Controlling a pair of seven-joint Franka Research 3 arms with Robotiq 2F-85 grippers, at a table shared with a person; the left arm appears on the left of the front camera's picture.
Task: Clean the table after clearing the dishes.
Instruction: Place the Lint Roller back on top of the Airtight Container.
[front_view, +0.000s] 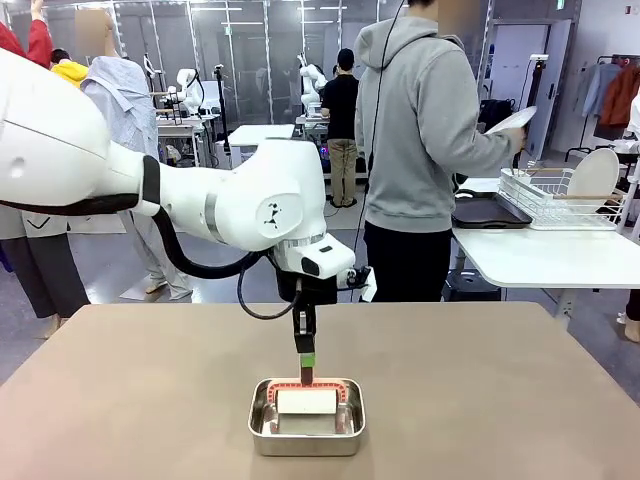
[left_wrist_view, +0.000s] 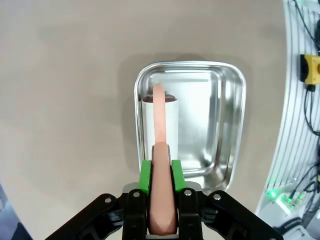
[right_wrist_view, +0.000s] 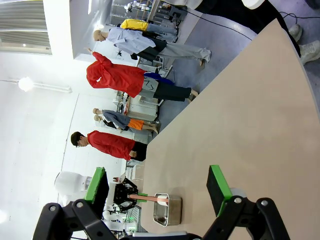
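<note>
The surface (front_view: 520, 400), a matte brown-taupe tabletop, carries a small rectangular steel pan (front_view: 306, 442) near its robot-side edge, at centre. A white roller lies inside the pan.

The left gripper (front_view: 307, 368) hangs directly above the pan, its jaws clamped narrow on a slim pink handle (left_wrist_view: 162, 200) that points down into the pan. In the left wrist view the green pads (left_wrist_view: 145, 176) press both sides of the handle, and its far end reaches the white roller. The front view shows a reddish band along the pan's far inner wall; what it is cannot be told.

The right gripper (right_wrist_view: 157, 187) stands wide, holding nothing. Its wrist view shows the pan and left gripper well apart.

Beyond the surface, a person in a grey hoodie (front_view: 425, 130) faces away, holding a white plate (front_view: 512, 121) near a wire dish rack (front_view: 555, 195) on a white table (front_view: 540, 255), beside a dark tray (front_view: 488, 211).
</note>
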